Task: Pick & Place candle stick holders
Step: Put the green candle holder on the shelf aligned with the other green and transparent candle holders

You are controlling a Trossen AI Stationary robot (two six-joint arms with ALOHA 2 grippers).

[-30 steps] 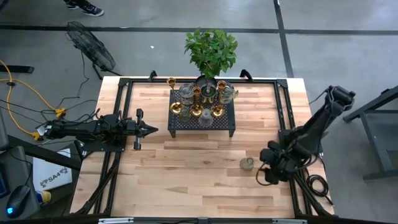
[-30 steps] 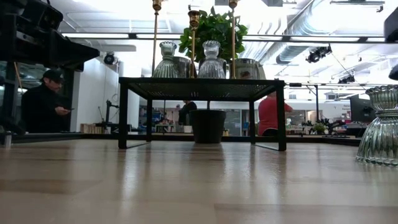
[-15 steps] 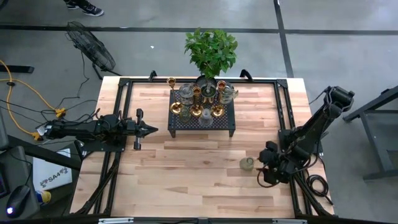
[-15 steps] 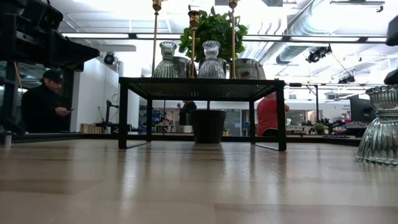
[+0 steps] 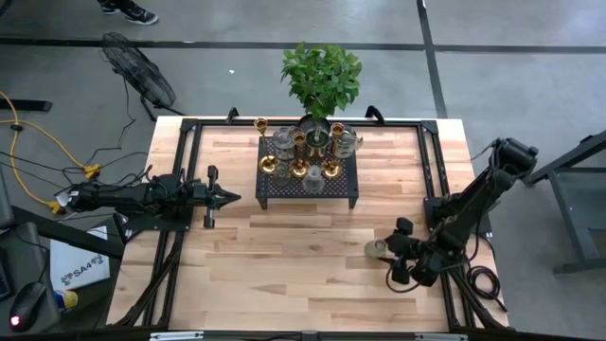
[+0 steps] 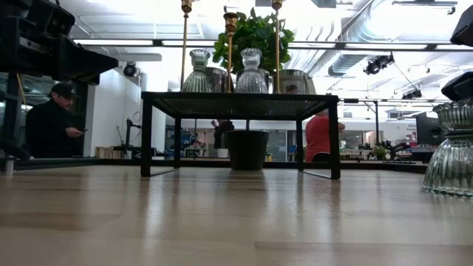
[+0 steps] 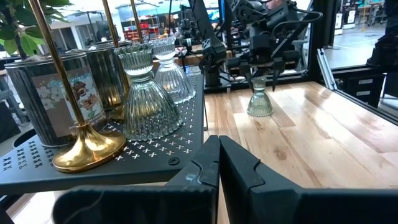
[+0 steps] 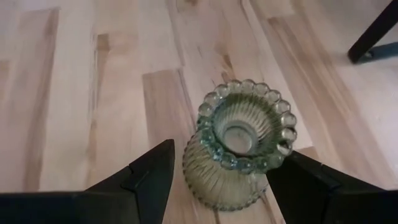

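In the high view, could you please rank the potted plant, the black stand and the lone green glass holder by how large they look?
1. Black stand, widest footprint.
2. Potted plant, slightly smaller crown.
3. Green glass holder, far smallest, between the right gripper's open fingers.
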